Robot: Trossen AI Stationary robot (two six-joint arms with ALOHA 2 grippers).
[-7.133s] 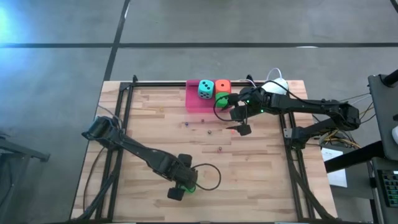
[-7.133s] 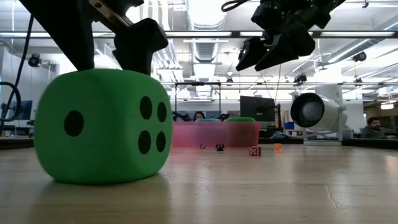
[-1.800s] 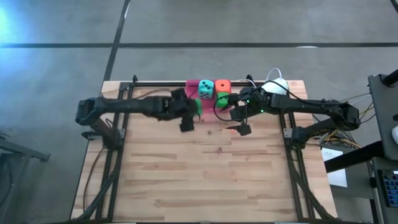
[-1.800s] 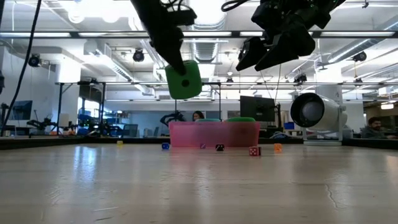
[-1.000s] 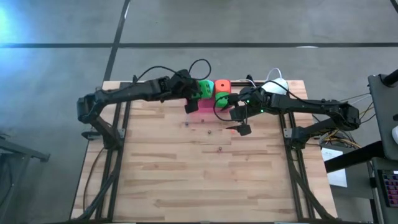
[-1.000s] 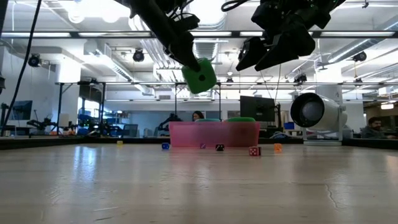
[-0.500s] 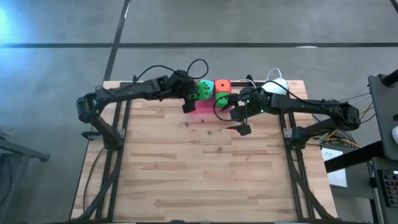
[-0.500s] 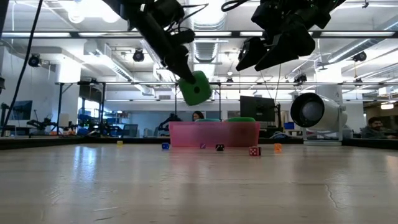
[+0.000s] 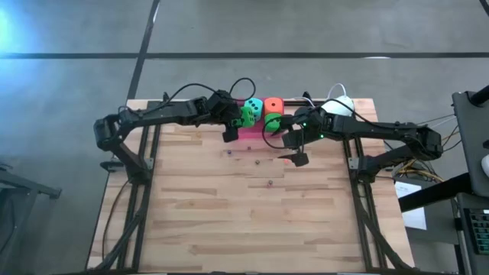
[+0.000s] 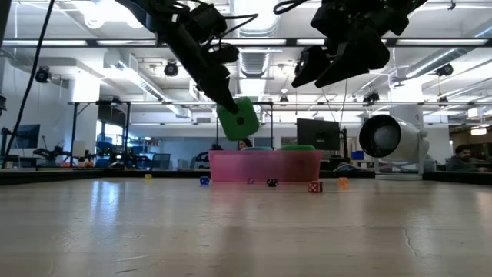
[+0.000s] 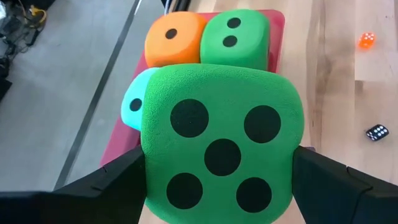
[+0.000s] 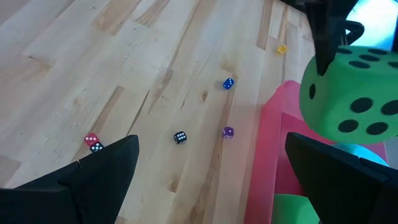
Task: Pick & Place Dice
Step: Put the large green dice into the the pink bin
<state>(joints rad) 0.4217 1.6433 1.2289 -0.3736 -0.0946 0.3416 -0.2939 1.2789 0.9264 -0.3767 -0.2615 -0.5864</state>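
My left gripper (image 9: 241, 118) is shut on a bright green die (image 9: 247, 115) and hangs above the pink tray (image 9: 233, 136) at the table's far edge. In the left wrist view this die (image 11: 221, 155) shows its five-pip face. Below and beyond it, a teal die (image 11: 132, 104), an orange die (image 11: 174, 37) and a second green die (image 11: 235, 36) sit inside the tray (image 11: 277, 20). My right gripper (image 9: 295, 149) is open and waits in the air just right of the tray, touching nothing. My left gripper pinches the green die by two opposite side faces (image 11: 148, 163), one finger (image 11: 118, 183) on each side. The fingers (image 10: 206, 65) slant down from the table's left. The die (image 10: 237, 119) is lifted clear, tilted, above the tray (image 10: 265, 165).
Several tiny dice lie on the wood near the tray: a blue one (image 12: 228, 83), a black one (image 12: 180, 137), a purple one (image 12: 227, 132), a red one (image 12: 91, 139). A white round device (image 9: 337, 105) stands at the far right corner. The near half of the table is bare wood.
My left gripper, now shut on the green die, has risen and moved a long way from the table's near left to the tray at the far edge. The die has tipped a little in the hold.
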